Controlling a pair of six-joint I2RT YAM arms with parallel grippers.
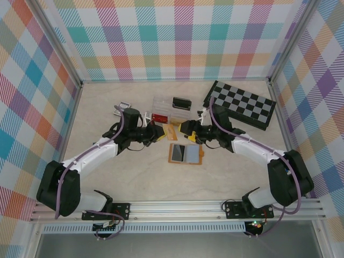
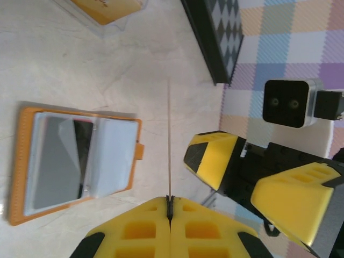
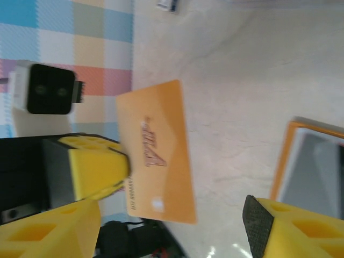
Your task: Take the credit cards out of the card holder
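My left end effector (image 2: 170,200) is closed on one long edge of an orange card (image 3: 156,156), pads flat on its two faces. From my left wrist the card shows edge-on, a hair-thin line. My right end effector (image 1: 188,129) is wide open just beside the card's free end and grips nothing.

The card holder (image 2: 75,161) lies open and flat on the desk (image 2: 134,70), near both end effectors and apart from the held card, grey-blue panels up. Something dark with a reddish edge shows behind the clear sleeve of one panel. I take it for another card, though I cannot be sure.

I judge the card light, stiff and slick. It will bow a little but not fold, and it can pivot or slide out of a pinch taken at a corner. The best hold is across a short edge, pads square on the faces, well in from the corners.

The holder looks light and floppy, so it will likely slide or lift if I tug at a card. I expect to pass the held card to my right end effector.
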